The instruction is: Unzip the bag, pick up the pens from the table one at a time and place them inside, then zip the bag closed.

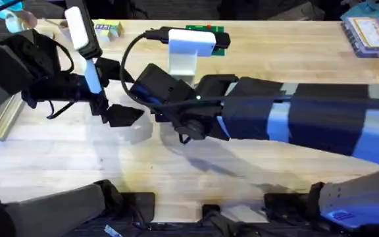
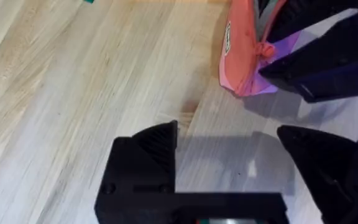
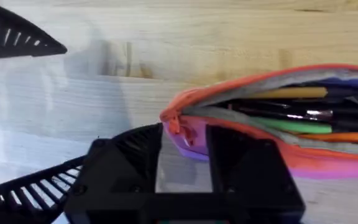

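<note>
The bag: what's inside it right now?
The bag gapes open, showing several pens lying lengthwise: tan, dark, green and orange. Their far ends and anything deeper are covered by the pink fabric and the right gripper.

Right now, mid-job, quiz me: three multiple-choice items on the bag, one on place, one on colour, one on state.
1. Where is the bag?
A. on the table
B. lifted in the air
C. on a shelf

2. What colour is the lining at its open end?
A. yellow
B. purple
C. white

3. The bag's zipper is:
A. fully closed
B. open
C. torn off

Answers:
1 A, it lies on the wood planks.
2 C, greyish white shows inside the pink edge.
3 B, pens show inside through the gap.
</note>
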Controlling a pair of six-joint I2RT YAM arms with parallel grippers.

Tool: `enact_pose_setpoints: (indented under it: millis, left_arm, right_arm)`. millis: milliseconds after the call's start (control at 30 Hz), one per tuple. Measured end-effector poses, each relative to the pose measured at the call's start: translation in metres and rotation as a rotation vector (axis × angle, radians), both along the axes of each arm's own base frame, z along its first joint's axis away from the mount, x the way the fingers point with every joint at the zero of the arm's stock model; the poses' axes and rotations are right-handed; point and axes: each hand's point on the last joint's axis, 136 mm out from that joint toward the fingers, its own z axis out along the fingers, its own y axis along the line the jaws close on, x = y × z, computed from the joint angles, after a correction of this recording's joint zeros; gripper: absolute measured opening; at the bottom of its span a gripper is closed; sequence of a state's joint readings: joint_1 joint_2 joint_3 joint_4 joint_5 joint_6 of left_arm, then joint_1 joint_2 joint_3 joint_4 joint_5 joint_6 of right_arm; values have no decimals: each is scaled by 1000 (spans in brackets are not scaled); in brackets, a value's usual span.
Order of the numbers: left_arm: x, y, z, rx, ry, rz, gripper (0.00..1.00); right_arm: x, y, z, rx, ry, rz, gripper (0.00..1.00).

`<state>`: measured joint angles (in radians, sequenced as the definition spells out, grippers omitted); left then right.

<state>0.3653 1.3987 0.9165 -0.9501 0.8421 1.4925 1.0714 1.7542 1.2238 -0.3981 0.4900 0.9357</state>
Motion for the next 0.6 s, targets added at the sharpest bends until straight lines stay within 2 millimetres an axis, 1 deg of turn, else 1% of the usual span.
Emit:
enact_pose_setpoints:
  millis: [133,267,367,400,600]
  left_arm:
    - [0,0,0,0,0,0,993]
    - [0,0,0,0,0,0,993]
    - [0,0,0,0,0,0,993]
    - [0,0,0,0,0,0,993]
    - [0,0,0,0,0,0,993]
  right_arm:
    - [0,0,0,0,0,0,288]
    - [0,0,0,1,0,0,209]
    - [0,0,0,1,0,0,67]
    - [0,0,0,1,0,0,42]
    - [0,0,0,-5,-2,8,31]
